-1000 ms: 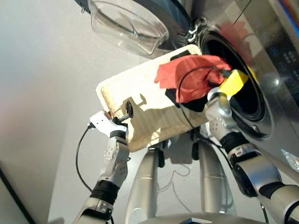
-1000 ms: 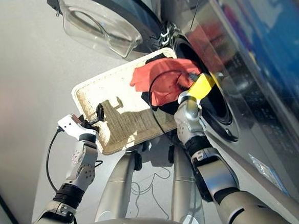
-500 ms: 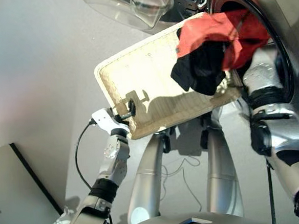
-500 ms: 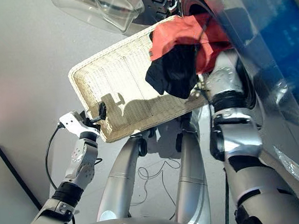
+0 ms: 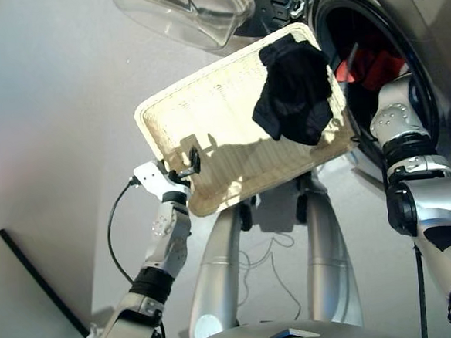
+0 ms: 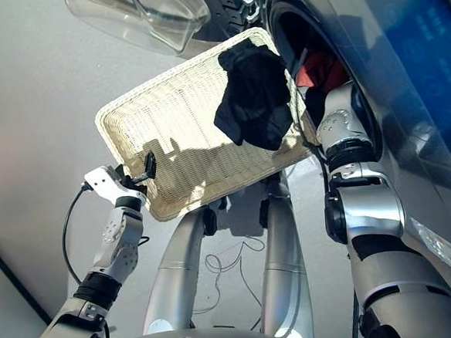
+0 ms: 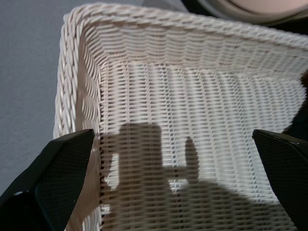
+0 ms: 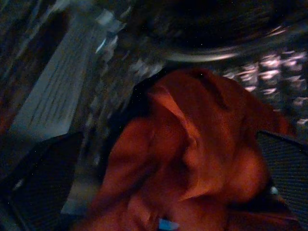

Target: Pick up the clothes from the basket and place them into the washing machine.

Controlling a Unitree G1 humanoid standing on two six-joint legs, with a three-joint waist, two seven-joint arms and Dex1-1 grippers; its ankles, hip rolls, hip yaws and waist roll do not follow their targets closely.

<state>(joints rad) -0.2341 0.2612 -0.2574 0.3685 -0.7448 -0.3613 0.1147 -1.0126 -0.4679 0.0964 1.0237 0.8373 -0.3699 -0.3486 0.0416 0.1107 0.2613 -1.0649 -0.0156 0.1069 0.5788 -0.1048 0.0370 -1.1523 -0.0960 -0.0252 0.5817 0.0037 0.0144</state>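
The left end effector (image 5: 190, 165) is open over the cream woven wicker basket (image 5: 207, 124), where a black garment (image 5: 293, 91) lies. The right end effector (image 8: 159, 159) is inside the dark grey washing machine (image 5: 401, 17) with fingers spread, the coral red garment (image 8: 192, 159) just before it.

A laundry area, seemingly in a home or a test room set up like one. A dark grey glossy front-loading washing machine (image 5: 421, 39) fills the right side, its round porthole open and its black-rimmed clear glass door (image 5: 187, 13) swung wide at the top. Blue lit markings of a control panel (image 6: 432, 27) glow on its front. A shallow cream woven wicker basket (image 5: 207, 131) is at the porthole, with a black fabric garment (image 5: 293, 91) lying on it, and a coral red garment (image 8: 192, 154) sits inside the perforated metal drum. The floor (image 5: 43, 112) is plain, smooth and pale grey.
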